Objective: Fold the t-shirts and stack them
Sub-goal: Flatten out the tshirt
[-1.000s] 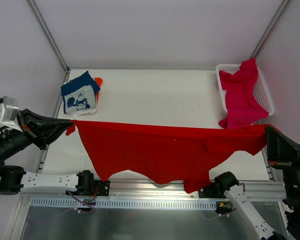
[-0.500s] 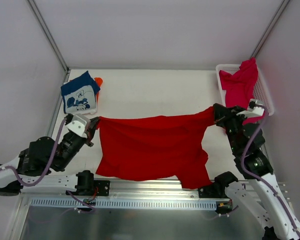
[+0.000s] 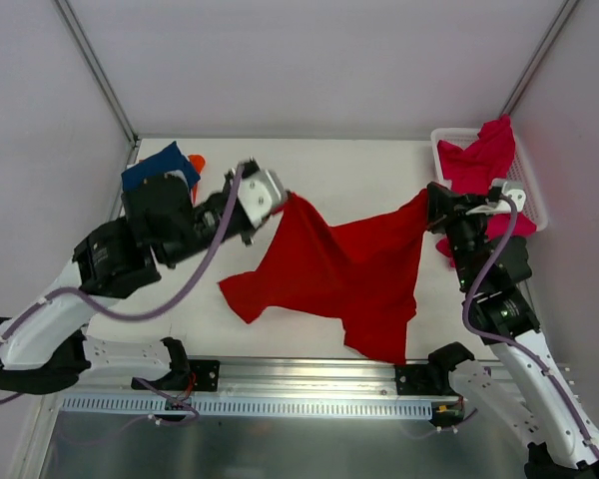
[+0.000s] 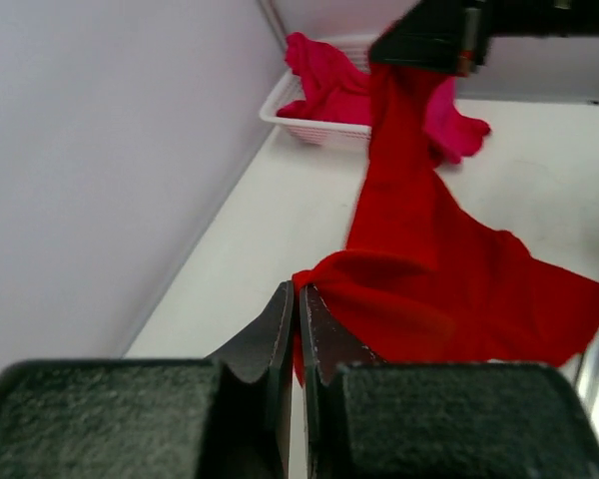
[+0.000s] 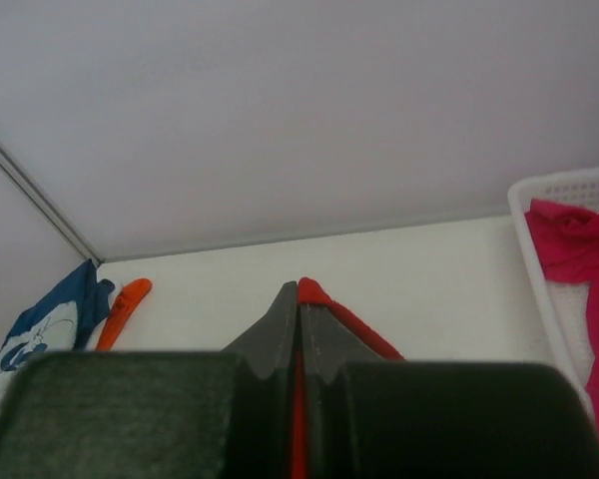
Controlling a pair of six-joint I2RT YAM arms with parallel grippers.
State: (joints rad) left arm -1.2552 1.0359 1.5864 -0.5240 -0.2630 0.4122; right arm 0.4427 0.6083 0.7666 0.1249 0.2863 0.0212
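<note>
**Red t-shirt held up by two corners; spread not yet complete**

Nearest the arm bases, the lower part of the red t-shirt [image 3: 329, 289] hung in the air above the surface [image 3: 359, 170]. It hung bunched and uneven, with its lowest fold close to the front rail.

Above that, the cloth was lifted at two points. The left pincer [image 3: 283, 197] was clamped on one upper corner over the middle of the surface. The right pincer [image 3: 429, 197] was clamped on the other corner, near the white basket [image 3: 529, 190]. In both wrist views, red cloth was seen pinched between jaws pressed together.

The step in hand was judged to be spreading the shirt flat before folding. To do it well, the corners should be drawn apart until the top edge is taut. They should then be lowered together so that no crease is trapped.

Farther back, the navy t-shirt [image 3: 150, 165] and orange t-shirt [image 3: 196, 161] lay at far left. The magenta t-shirt [image 3: 479, 155] hung over the basket at far right.
</note>
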